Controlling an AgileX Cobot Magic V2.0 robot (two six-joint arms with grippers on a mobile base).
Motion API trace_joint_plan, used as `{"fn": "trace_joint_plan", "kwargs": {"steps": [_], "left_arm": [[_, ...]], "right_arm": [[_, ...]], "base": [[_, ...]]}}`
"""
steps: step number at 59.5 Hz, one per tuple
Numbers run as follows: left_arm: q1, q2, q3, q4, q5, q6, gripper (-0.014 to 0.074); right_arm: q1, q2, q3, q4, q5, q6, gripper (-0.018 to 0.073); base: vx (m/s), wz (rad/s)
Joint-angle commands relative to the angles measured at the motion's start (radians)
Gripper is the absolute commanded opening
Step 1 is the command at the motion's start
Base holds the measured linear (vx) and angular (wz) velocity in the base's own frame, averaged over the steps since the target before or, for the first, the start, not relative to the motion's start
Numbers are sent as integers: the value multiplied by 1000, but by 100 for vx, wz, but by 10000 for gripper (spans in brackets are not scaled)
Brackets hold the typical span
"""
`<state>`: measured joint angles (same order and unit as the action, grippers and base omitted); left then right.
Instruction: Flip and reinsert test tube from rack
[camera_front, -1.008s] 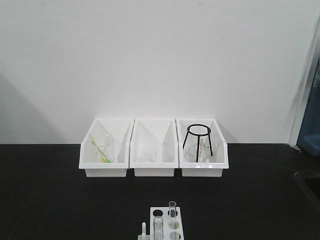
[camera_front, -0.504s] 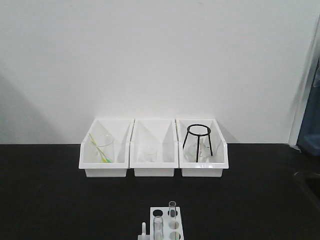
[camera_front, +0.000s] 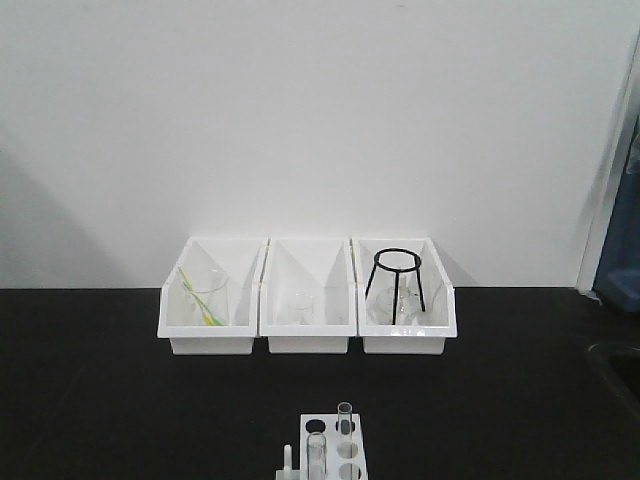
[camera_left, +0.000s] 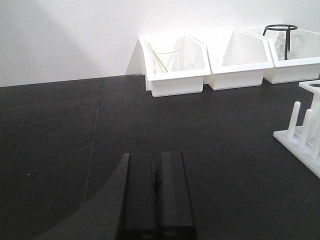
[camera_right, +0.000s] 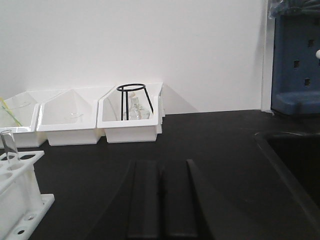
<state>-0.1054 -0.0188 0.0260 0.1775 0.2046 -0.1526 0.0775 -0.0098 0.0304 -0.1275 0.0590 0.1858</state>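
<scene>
The white test tube rack (camera_front: 345, 462) stands at the front middle of the black table, with a short upright peg (camera_front: 287, 457) on its left side. Two clear test tubes stand in it, one at the back (camera_front: 345, 418) and one nearer (camera_front: 317, 452). The rack's edge shows at the right of the left wrist view (camera_left: 305, 137) and at the left of the right wrist view (camera_right: 17, 200), with a tube (camera_right: 8, 146) in it. My left gripper (camera_left: 156, 162) is shut and empty, left of the rack. My right gripper (camera_right: 160, 170) is shut and empty, right of it.
Three white open-front bins stand at the back wall: the left (camera_front: 170, 325) holds a beaker with a yellow-green stick, the middle (camera_front: 270, 325) a small glass, the right (camera_front: 445, 325) a black tripod stand (camera_front: 397, 275). A dark sink edge (camera_right: 287, 165) and blue equipment (camera_right: 295, 60) lie at the right.
</scene>
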Motion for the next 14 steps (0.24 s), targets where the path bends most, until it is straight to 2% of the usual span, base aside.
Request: {"fn": "trace_joint_plan", "kwargs": {"steps": [1, 14], "left_arm": [[0, -8, -4, -5, -81, -9, -6], [0, -8, -4, -5, -81, -9, -6]], "right_arm": [[-6, -15, 2, -11, -72, -12, -11], [-6, -15, 2, -11, -72, -12, -11]], "base": [[0, 0], [0, 0]]}}
